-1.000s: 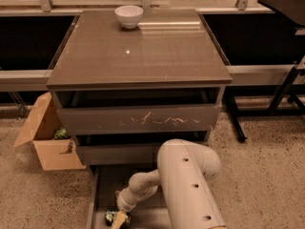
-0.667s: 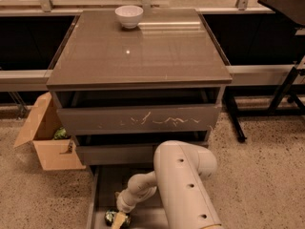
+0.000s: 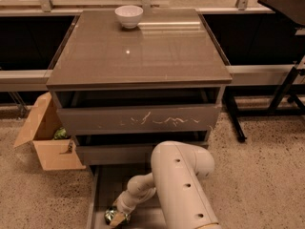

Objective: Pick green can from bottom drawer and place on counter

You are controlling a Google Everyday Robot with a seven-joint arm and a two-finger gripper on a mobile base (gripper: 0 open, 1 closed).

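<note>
Gripper (image 3: 117, 218): low in pulled-out bottom drawer (image 3: 106, 185), right at green can (image 3: 111, 215); can't tell if it's clamped on the can or only against it. Green can: on drawer floor near the drawer's picture-left wall, at bottom edge of view, partly covered by gripper. Counter (image 3: 143, 56): white bowl (image 3: 128, 16) at rear; scratched drawer front (image 3: 143, 120) below; cardboard box (image 3: 45, 144) w/ green item (image 3: 60, 134) on floor beside cabinet, picture-left.

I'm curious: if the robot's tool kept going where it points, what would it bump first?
Probably the green can: the tool points down into the bottom drawer, right beside it, though depth is unclear.
</note>
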